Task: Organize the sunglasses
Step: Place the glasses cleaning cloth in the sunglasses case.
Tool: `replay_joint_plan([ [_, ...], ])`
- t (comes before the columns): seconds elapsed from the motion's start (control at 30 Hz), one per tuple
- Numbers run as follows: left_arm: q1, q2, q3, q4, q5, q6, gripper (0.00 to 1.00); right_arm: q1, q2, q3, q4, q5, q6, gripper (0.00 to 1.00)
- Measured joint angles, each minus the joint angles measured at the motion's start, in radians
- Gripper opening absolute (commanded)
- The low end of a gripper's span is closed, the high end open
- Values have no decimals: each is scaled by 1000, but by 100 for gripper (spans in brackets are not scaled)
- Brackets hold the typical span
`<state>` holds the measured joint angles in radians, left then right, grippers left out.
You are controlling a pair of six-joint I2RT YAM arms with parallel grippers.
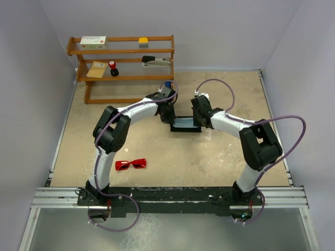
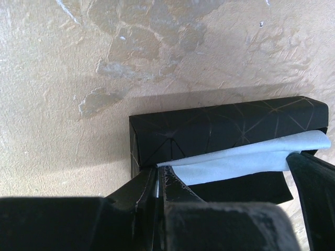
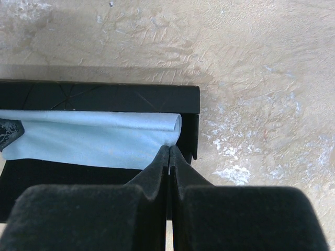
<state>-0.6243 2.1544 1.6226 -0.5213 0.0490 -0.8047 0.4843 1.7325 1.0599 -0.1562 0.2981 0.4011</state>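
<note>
**Top external.** Fixed high above and behind both arm bases. Angled down and forward over the whole tan mottled tabletop (image 1: 209,157) to the wooden slatted shelf (image 1: 123,65) at the far wall. The most distant view, with the widest coverage.

**Left wrist.** Low and very close. Looks past the left gripper (image 2: 157,175) onto the left end of the long black rectangular case (image 2: 225,125) and the light blue cloth (image 2: 246,157).

**Right wrist.** Equally close. Looks past the right gripper (image 3: 170,154) onto the case's right end.

**Shared.** All three views show the case, the cloth and the surrounding tabletop. In the top view these sit mid-table.
</note>
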Motion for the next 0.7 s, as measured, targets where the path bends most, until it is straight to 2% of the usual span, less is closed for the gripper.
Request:
replay_joint_plan([
  [0.7,-1,4,-5,15,-11,-7,0,0,56,2,29,5,0,0],
])
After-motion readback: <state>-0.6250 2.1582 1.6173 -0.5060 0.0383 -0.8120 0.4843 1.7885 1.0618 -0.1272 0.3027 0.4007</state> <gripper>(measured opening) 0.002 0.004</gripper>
